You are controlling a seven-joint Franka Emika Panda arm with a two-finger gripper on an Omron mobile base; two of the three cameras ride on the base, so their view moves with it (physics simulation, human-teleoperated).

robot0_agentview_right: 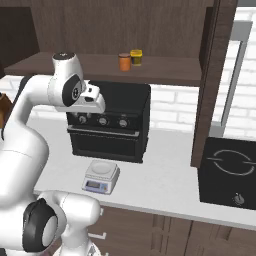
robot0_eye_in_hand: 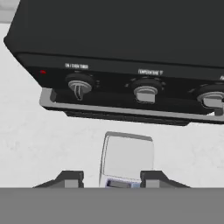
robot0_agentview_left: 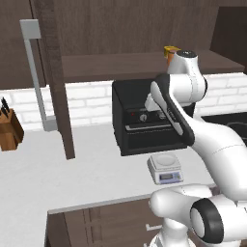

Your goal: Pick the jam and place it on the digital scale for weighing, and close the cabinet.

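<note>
The jam, a small orange-brown jar, stands on the open cabinet's shelf above the black oven, next to a squat yellow object. In the left base view the jam peeks out behind my arm. The digital scale sits on the counter in front of the oven, and its plate lies just past my fingertips. My gripper hangs in front of the oven's knobs, well below the jam, open with nothing between its fingers. The cabinet door stands open, edge-on, with its silver handle.
The black oven fills the counter's back under the shelf. A knife block stands far left. A black hob lies at the right. The open door's edge hangs down over the counter right of the oven.
</note>
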